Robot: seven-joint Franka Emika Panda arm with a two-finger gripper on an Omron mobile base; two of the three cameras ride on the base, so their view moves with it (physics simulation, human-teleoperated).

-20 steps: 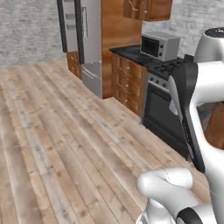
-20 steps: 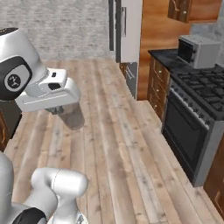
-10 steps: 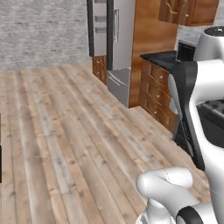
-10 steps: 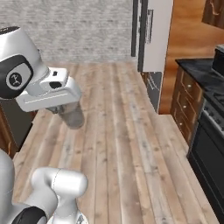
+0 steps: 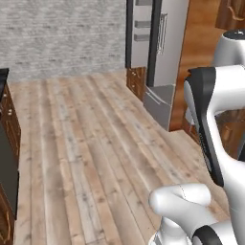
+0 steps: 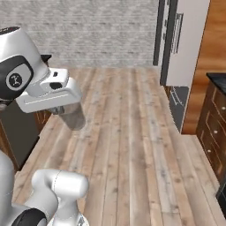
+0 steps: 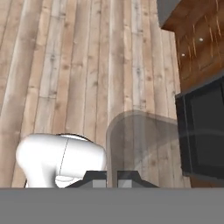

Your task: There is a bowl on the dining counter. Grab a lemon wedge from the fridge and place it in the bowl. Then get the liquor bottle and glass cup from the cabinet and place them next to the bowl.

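Note:
My gripper (image 6: 65,113) hangs over the plank floor, shut on a clear glass cup (image 6: 73,120) that points down and to the right from the hand. In the hand view the glass cup (image 7: 142,146) rises see-through from between the fingertips of the gripper (image 7: 112,176). The light-grey fridge (image 5: 165,52) stands ahead on the right with a door open, and the fridge (image 6: 185,48) shows again in the right base view. The bowl, the dining counter, the lemon wedge and the liquor bottle are out of view.
A black-topped unit with knobbed wooden drawers and a black front panel (image 5: 6,158) stands close on my left, also seen as the unit (image 7: 201,109). Another wooden drawer cabinet (image 6: 215,119) sits right of the fridge. Open plank floor (image 5: 86,134) runs to a grey brick wall (image 5: 62,33).
The whole picture has swung: the base has turned, so the fridge slid right and the microwave left the views. The cup stays in the shut gripper.

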